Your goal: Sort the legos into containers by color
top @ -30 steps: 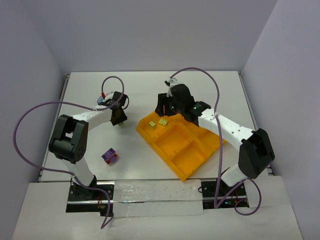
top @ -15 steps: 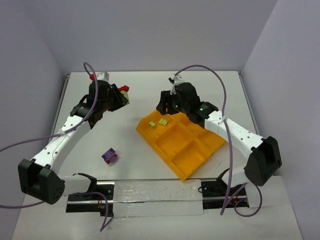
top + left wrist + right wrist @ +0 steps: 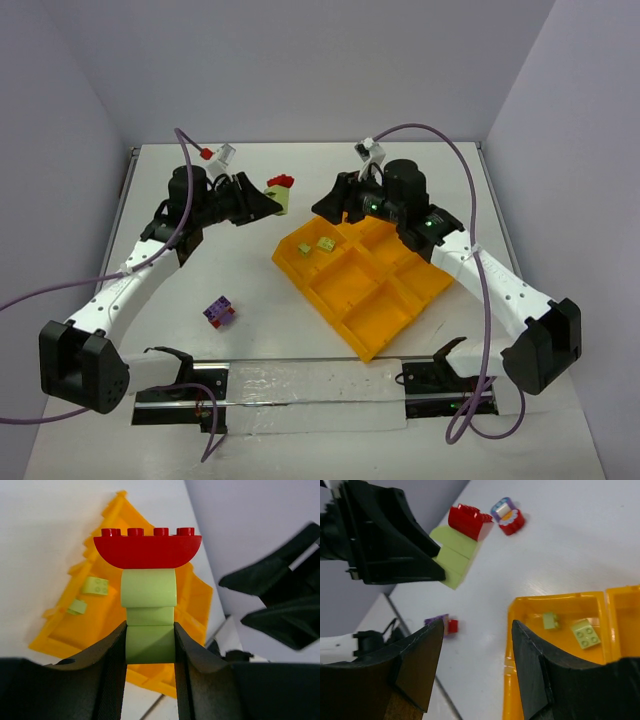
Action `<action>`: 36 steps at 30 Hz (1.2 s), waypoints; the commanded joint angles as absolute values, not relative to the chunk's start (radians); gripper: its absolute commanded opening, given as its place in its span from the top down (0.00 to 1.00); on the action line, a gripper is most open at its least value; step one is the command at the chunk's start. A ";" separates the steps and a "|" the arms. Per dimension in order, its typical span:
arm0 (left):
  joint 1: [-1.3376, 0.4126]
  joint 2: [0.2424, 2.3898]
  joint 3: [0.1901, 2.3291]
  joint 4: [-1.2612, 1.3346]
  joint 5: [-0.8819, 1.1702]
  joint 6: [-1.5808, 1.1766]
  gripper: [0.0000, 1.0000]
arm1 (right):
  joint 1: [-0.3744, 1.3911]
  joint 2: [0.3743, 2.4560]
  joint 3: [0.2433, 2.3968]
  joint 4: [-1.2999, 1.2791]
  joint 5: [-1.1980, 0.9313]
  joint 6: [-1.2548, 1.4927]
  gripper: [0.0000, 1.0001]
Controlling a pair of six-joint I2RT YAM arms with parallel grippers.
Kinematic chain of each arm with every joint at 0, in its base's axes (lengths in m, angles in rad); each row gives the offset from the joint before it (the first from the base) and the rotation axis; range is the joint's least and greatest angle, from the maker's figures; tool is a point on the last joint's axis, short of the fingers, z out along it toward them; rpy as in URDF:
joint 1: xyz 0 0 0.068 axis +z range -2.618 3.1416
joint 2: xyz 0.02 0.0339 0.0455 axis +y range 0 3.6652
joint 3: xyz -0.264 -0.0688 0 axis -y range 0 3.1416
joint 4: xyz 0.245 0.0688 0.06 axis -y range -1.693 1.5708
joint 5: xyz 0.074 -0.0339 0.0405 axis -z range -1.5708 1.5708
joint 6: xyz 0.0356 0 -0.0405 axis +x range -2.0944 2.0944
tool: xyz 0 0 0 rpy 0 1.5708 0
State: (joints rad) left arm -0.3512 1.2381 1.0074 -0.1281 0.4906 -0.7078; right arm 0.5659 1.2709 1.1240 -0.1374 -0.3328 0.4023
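My left gripper [image 3: 268, 200] is shut on a clump of yellow-green legos [image 3: 149, 615] topped by a red lego [image 3: 147, 547]. It holds the clump in the air just left of the orange-yellow tray [image 3: 400, 290]; the clump also shows in the right wrist view [image 3: 454, 560]. My right gripper [image 3: 328, 206] is open and empty over the tray's far-left corner, facing the clump. Two yellow-green legos [image 3: 303, 248] [image 3: 326, 243] lie in the tray's far-left compartment; they also show in the right wrist view [image 3: 550, 620] [image 3: 585, 633]. A purple and red clump [image 3: 218, 312] lies on the table.
The tray lies askew at the centre right, its other compartments showing no legos. The purple and red clump also shows in the right wrist view [image 3: 442, 624]. A small red and lilac round piece [image 3: 506, 516] shows beyond the held clump. Purple cables loop over both arms.
My left arm has stretched out and carried the red and yellow-green clump up and right toward the tray. My right gripper has risen and turned left toward the clump.
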 commanded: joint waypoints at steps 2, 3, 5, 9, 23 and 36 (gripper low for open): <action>-0.344 1.238 0.978 0.126 0.758 -0.771 1.00 | 0.499 1.261 1.079 0.074 -0.653 0.525 0.35; -0.344 1.242 0.977 0.133 0.775 -0.777 1.00 | 0.497 1.272 1.080 0.089 -0.680 0.533 0.34; -0.344 1.253 0.973 0.169 0.798 -0.791 1.00 | 0.497 1.299 1.091 0.096 -0.700 0.554 0.33; -0.344 1.252 0.945 0.243 0.856 -0.833 1.00 | 0.497 1.322 1.106 0.119 -0.671 0.580 0.32; -0.356 1.219 0.979 0.071 0.617 -0.722 1.00 | 0.517 1.279 1.186 0.011 -0.309 0.651 0.30; -0.358 1.210 0.966 0.052 0.624 -0.706 1.00 | 0.649 1.484 1.475 -0.233 -0.045 0.646 0.28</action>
